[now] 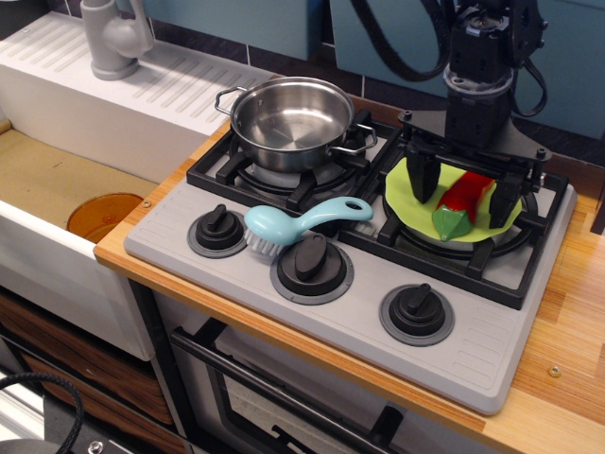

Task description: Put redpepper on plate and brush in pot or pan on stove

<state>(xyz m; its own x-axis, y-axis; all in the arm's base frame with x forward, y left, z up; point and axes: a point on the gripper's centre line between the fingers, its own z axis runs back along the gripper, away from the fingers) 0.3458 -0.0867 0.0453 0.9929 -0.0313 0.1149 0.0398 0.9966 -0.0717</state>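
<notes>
The red pepper (460, 200) lies on the lime-green plate (406, 203), which sits on the right burner of the grey stove (378, 312). My gripper (462, 194) is low over the plate with its fingers (422, 180) spread wide on either side of the pepper, open and not gripping it. The light blue brush (302, 225) lies on the stove front between the knobs, bristles to the left. The steel pot (291, 121) stands empty on the left burner.
A white sink (57, 189) with an orange bowl in it and a grey faucet (113, 38) is at the left. Three black knobs (312, 260) line the stove front. Wooden counter (567, 359) runs along the right.
</notes>
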